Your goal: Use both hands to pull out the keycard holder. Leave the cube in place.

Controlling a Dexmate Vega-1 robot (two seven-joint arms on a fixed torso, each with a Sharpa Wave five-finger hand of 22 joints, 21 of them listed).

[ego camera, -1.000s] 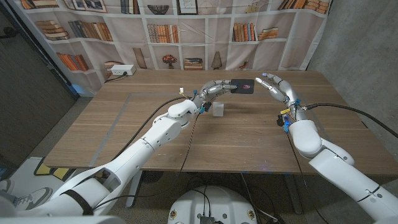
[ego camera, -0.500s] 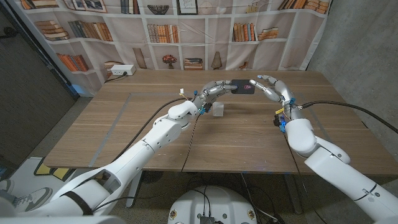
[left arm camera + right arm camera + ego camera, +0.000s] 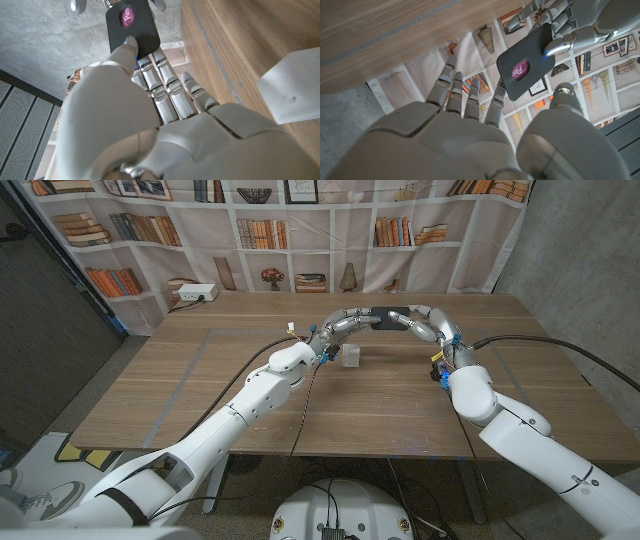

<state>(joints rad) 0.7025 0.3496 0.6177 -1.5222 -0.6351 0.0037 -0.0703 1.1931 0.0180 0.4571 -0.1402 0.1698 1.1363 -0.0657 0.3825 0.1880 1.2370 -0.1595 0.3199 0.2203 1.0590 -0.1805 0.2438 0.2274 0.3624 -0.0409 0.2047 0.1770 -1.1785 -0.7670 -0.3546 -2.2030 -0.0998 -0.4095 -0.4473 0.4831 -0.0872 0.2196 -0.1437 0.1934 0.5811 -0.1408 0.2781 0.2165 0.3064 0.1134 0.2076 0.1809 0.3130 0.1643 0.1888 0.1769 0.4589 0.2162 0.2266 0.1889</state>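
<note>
Wooden surface carries a translucent cube; above it, at twelve o'clock, left hand pinches the black keycard holder, right hand spread open beside it.

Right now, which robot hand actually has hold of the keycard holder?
The left robot hand: it pinches the black keycard holder between thumb and fingers. The right robot hand reaches toward its far end, fingers apart.

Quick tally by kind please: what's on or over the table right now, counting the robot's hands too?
Keycard holder: 1, black, held by the left hand above the table
Translucent cube: 1, on the table
Robot hands: 2, left hand and right hand
White box: 1, on the table at the back left
Total: 5
</note>
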